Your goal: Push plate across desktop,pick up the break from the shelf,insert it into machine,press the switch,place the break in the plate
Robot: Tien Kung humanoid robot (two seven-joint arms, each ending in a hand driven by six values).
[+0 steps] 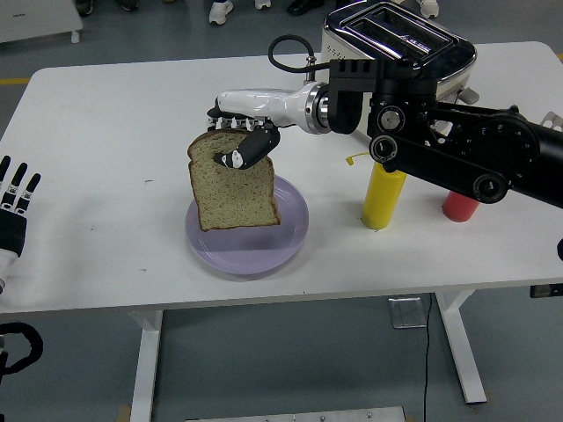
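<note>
Lilac and round, the plate (pixel 247 230) sits near the front edge of the white surface (pixel 114 123) and serves as the landmark in the single head view.

Directly above the plate hangs the bread (pixel 231 188), a brown slice held almost upright and tilted a little, its lower edge low over the plate's back half; whether it touches the plate cannot be told. The right hand (pixel 244 132) reaches in from the right, its fingers (pixel 252 146) clamped on the slice's top edge, a dark thumb on the near face and the pale fingers behind. Right of the plate stands a yellow bottle (pixel 383 198), and further right a red bottle (pixel 459 207) is mostly hidden by the black arm. Behind the plate and to the right is the toaster (pixel 396 35), its slots empty as far as can be seen. Far left of the plate, at the surface's edge, the left hand (pixel 15 207) rests with fingers straight and apart, holding nothing.

This looks like the last step, laying the bread on the plate. The risks, as I judge them:
- Released while this upright, the slice could topple backwards off the plate's rim onto the surface.
- Pressing down with the bread on edge could fold or tear it.
- The forearm passes just over the yellow bottle; a low withdrawal could knock it over.
</note>
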